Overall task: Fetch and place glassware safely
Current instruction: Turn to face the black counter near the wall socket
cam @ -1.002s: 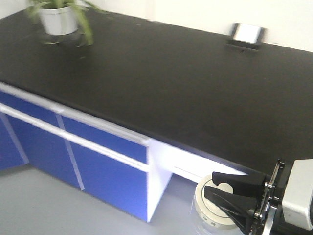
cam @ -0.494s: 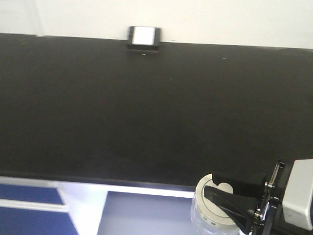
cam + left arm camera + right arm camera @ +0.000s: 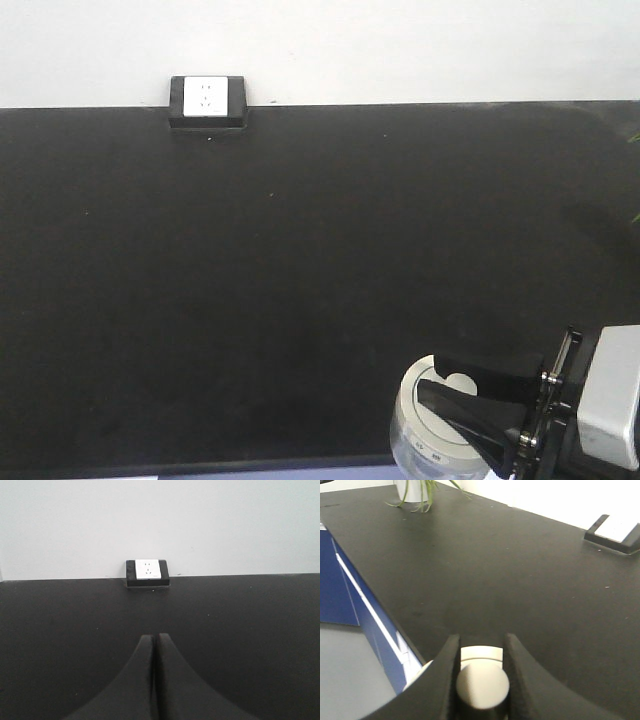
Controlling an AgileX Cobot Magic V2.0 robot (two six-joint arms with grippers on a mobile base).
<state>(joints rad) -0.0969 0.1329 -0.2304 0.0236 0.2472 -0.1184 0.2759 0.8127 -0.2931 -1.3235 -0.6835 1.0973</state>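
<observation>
A wide matte-black countertop (image 3: pixel 300 300) is seen filling most of the front view, backed by a plain white wall (image 3: pixel 420 45). A black-framed white socket box (image 3: pixel 207 101) is set on the counter's rear edge against the wall. In the right wrist view, blue cabinet fronts (image 3: pixel 342 585) with pale rails are shown beneath the counter's near edge, a grey floor (image 3: pixel 350 675) lies below them, and the trailing leaves of a potted plant (image 3: pixel 422 491) are seen at the far end of the counter.

The left gripper (image 3: pixel 152 639) is held level above the counter and aimed at the socket box, its two black fingers pressed together with nothing between them. The right gripper (image 3: pixel 436 378) is reached in from the lower right corner of the front view, low at the counter's front edge, and its fingers (image 3: pixel 447 672) are clamped on either side of the lid's knob (image 3: pixel 482 684).

The glass jar (image 3: pixel 420 428) is thus held by its knob at the front edge of the counter, upright. A wide cream-white round lid with small marks near its rim is seen, and clear glass shows beneath it. Whether the base touches the surface cannot be told.
</observation>
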